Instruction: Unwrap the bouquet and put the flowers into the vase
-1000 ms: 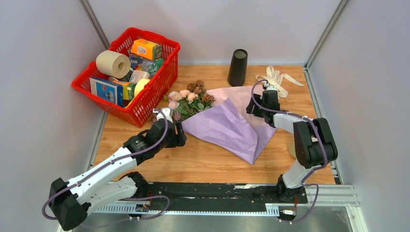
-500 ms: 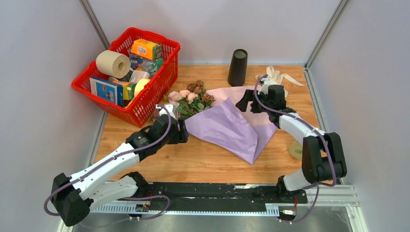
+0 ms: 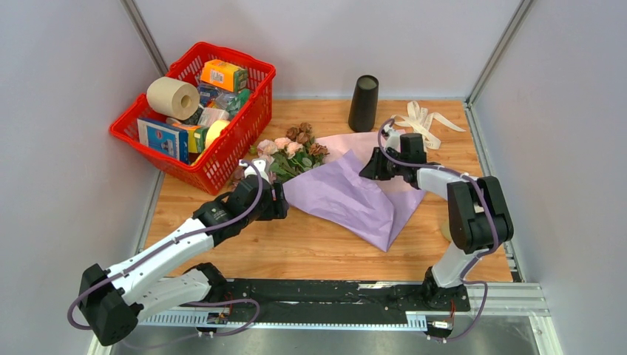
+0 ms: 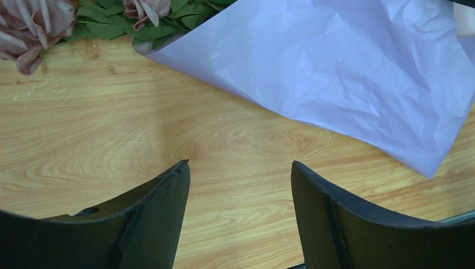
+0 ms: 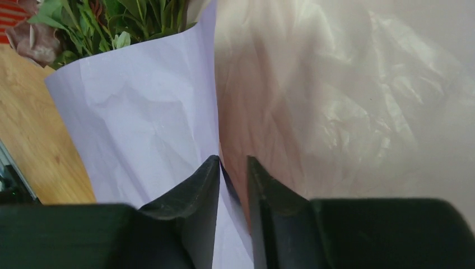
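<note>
Wooden table, seen from above.

- Bouquet: still partly wrapped, laid at mid-table. Ribbon is off and is seen at the far right, apart from the paper.
- Flowers: laid flat, heads toward the far left, near the red basket. Stems are hidden under the lilac paper. Leaves and a mauve rose are seen at the top of the left wrist view.
- Lilac paper: folded over the stems and creased, one corner pointing to the near side. A pink sheet is seen beneath it on the far side.
- Vase: upright at the far edge, just beyond the pink sheet and left of the ribbon. No flower is seen in it.
- Left gripper: held low over bare wood, just left of the lilac paper. Jaws are spread wide; nothing is held between them.
- Right gripper: set on the paper's far right part. Jaws are drawn nearly together, and the lilac paper's raised edge is between them, not yet pinched, where lilac meets pink.
- Basket: at the far left, filled with packets and a paper roll.
</note>
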Controlling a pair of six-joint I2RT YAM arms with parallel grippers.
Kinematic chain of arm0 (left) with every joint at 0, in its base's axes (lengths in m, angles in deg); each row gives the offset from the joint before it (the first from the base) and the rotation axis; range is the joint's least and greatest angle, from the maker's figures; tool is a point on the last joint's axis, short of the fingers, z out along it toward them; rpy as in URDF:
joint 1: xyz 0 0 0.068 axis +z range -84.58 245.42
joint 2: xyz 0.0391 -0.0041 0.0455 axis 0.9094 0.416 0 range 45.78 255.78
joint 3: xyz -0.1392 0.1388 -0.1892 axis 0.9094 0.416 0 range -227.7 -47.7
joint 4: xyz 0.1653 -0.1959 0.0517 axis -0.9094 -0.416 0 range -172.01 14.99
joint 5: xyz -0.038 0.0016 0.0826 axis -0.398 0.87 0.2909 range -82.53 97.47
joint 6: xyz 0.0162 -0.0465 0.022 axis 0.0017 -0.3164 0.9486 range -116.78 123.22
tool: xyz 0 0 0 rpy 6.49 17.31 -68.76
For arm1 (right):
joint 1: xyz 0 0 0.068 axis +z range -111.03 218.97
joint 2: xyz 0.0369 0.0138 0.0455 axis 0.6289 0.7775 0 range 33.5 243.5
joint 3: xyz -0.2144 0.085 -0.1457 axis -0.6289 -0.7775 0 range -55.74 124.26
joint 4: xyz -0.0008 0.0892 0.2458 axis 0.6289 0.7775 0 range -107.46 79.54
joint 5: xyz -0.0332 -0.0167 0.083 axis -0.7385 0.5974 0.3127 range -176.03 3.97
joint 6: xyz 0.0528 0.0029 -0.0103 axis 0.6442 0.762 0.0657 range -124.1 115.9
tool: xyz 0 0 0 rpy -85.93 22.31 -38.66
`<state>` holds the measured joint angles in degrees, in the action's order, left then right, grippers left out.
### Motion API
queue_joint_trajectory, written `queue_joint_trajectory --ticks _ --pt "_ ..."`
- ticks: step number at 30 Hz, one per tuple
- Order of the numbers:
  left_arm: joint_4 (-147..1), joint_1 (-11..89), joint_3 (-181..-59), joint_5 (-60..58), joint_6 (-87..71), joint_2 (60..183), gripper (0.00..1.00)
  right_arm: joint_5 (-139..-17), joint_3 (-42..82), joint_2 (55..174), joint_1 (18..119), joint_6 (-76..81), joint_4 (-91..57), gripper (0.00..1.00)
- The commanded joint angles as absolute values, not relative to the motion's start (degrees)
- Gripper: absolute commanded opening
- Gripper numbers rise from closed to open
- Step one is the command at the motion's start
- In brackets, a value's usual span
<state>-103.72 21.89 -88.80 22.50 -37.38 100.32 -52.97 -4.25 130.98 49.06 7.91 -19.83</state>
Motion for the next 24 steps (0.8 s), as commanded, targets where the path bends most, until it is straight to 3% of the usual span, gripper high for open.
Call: queue_joint_trajectory --ticks 1,4,6,15,24 --pt "-103.0 21.6 -91.6 21.9 -36.2 100.8 0.74 -50.2 -3.3 129.8 49.3 7.3 -21.4 0.20" --pt "-103.2 21.6 -91.8 22.5 -36.2 100.7 0.74 -48.3 -4.1 128.6 49.3 8.7 -21.1 0.04" --pt "-103.2 21.6 -91.7 22.5 -36.1 100.6 0.74 -47.7 -5.3 127.1 50.3 10.0 -20.6 0.00" --pt "-105.8 21.6 -94.8 24.9 -34.8 101.8 0.74 -48.0 -10.6 113.2 58.4 11.5 -18.0 0.00" --pt "-109.0 22.0 -98.7 25.5 -35.6 102.6 0.73 -50.1 -14.2 108.3 74.5 16.2 -18.9 0.05"
